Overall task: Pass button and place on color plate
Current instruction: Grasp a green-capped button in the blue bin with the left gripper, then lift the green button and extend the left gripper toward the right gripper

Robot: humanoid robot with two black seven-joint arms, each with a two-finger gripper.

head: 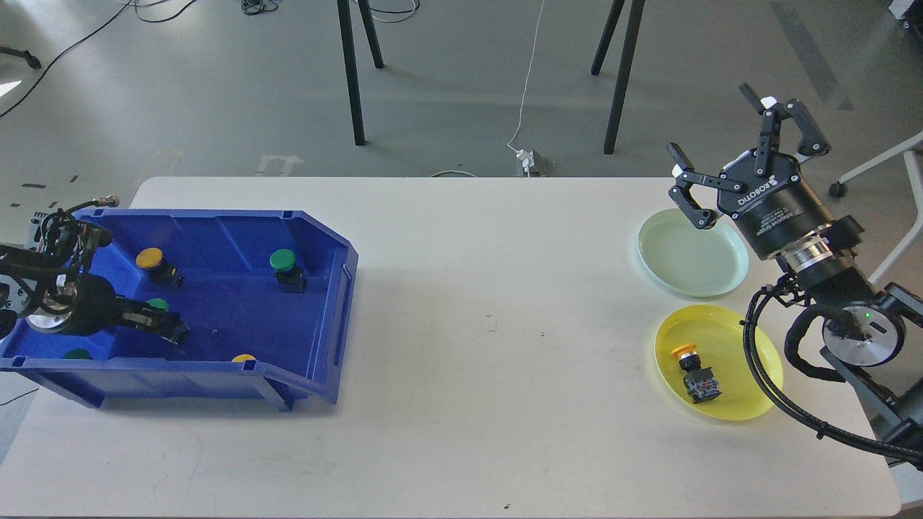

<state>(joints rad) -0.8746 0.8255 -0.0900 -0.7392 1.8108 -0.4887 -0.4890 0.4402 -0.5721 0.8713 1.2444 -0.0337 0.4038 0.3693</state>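
Blue bin (pixel 317 288) at 9 o'clock: left gripper (pixel 169 330) sits low over a green button (pixel 157 305); can't tell its spread. Grip the black body squarely, lift clear of the wall. Right gripper (pixel 728 169) spread, empty, above green plate (pixel 692 270) at 3 o'clock.

The setting is a robotics lab or test workspace. Indicators: a plain white rectangular work table (pixel 461 360) standing on a bare grey concrete floor (pixel 216 86); loose black cables (pixel 72 43) and a white power lead (pixel 530 72) trailing across that floor; black metal stand legs (pixel 351 72) behind the table.
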